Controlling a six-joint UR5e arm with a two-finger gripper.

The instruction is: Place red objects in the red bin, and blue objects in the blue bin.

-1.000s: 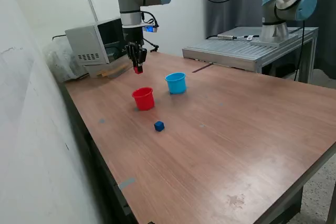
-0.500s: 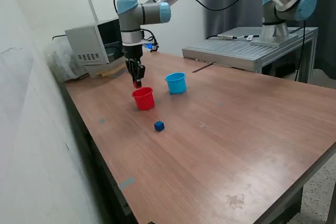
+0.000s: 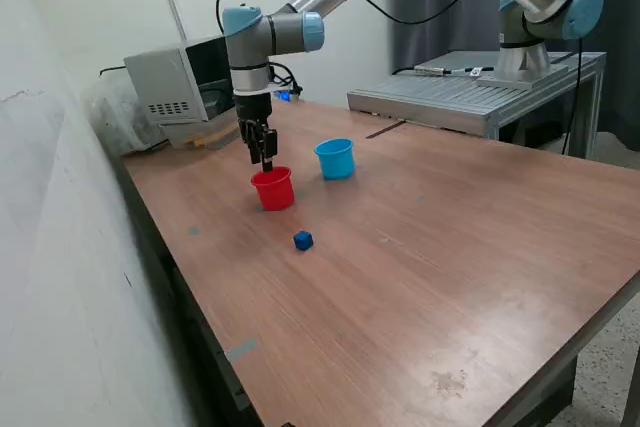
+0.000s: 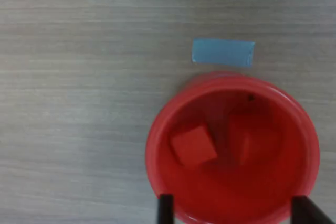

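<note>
The red cup stands on the wooden table, with the light blue cup to the exterior view's right of it. My gripper hangs just above the red cup's rim. In the wrist view the red cup holds two red cubes: one sharp, one blurred. The gripper is open over the cup, its fingertips apart and empty. One dark blue cube lies on the table in front of the red cup. No other blue cube shows.
A grey box-like device sits at the table's back left. A metal platform and a second arm's base stand at the back right. A patch of blue tape lies beside the red cup.
The gripper moved down and over the red cup. The red cube it held is no longer in the fingers and lies in the cup.
</note>
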